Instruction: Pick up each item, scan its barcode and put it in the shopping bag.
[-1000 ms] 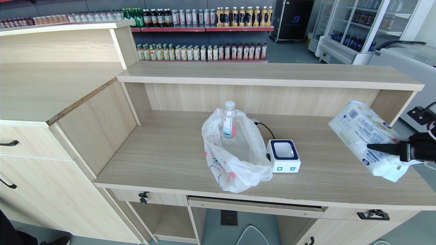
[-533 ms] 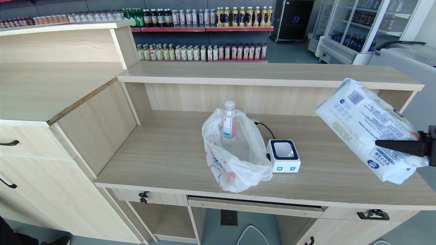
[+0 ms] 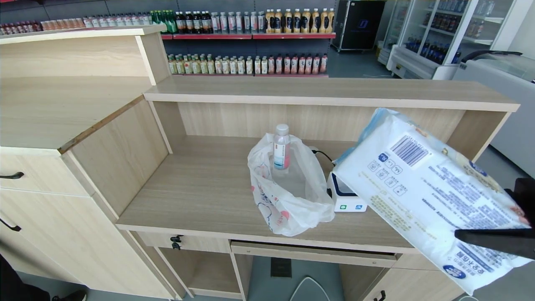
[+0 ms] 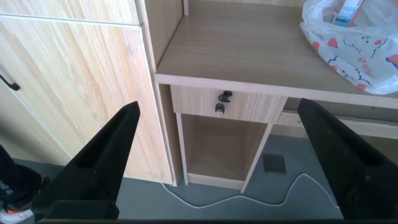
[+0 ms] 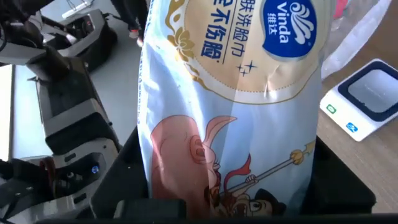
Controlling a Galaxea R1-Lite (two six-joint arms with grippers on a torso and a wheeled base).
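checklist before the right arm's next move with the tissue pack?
1. Right gripper shut on tissue pack: ok.
2. Barcode turned toward scanner: not ok, it faces up.
3. Scanner window uncovered: ok.
4. Shopping bag mouth open: ok, bottle stands inside.
5. Left gripper open, away from bag: ok.
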